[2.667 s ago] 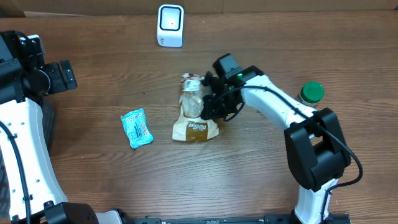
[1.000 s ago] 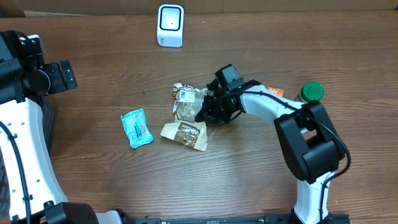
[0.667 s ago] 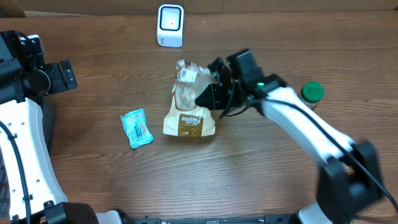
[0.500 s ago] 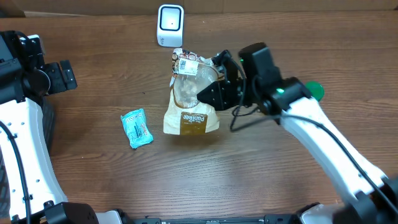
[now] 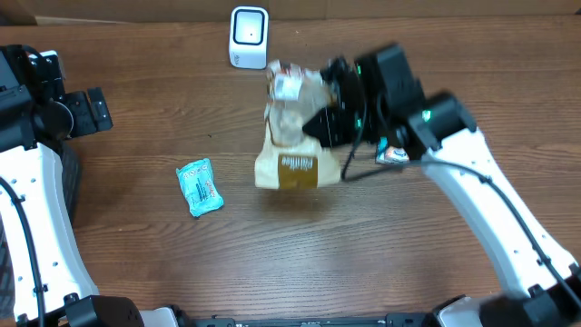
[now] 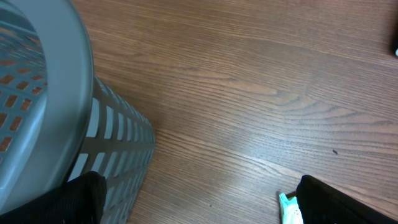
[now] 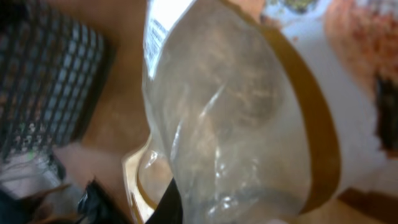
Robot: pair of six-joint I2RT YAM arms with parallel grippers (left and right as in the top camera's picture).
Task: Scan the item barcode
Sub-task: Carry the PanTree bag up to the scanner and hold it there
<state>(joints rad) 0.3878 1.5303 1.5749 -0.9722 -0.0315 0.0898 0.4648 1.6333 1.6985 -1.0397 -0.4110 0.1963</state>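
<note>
The item is a clear snack bag point(image 5: 292, 136) with a tan-and-brown bottom band, hanging in the air a little below and right of the white barcode scanner point(image 5: 249, 36). A white label point(image 5: 289, 86) sits at its top end. My right gripper point(image 5: 329, 116) is shut on the bag's right side. In the right wrist view the bag point(image 7: 230, 112) fills the frame, with one dark fingertip point(image 7: 169, 205) against its lower edge. My left gripper point(image 6: 205, 208) stands open and empty over bare wood, far left of the bag.
A teal packet point(image 5: 199, 187) lies on the table left of the bag and shows at the left wrist view's bottom edge point(image 6: 290, 210). A grey slatted basket point(image 6: 37, 93) stands beside the left gripper. A small orange item point(image 5: 392, 154) lies under the right arm.
The right gripper has lifted the bag off the table and carried it up and slightly right, toward the scanner. The left arm has not moved.
</note>
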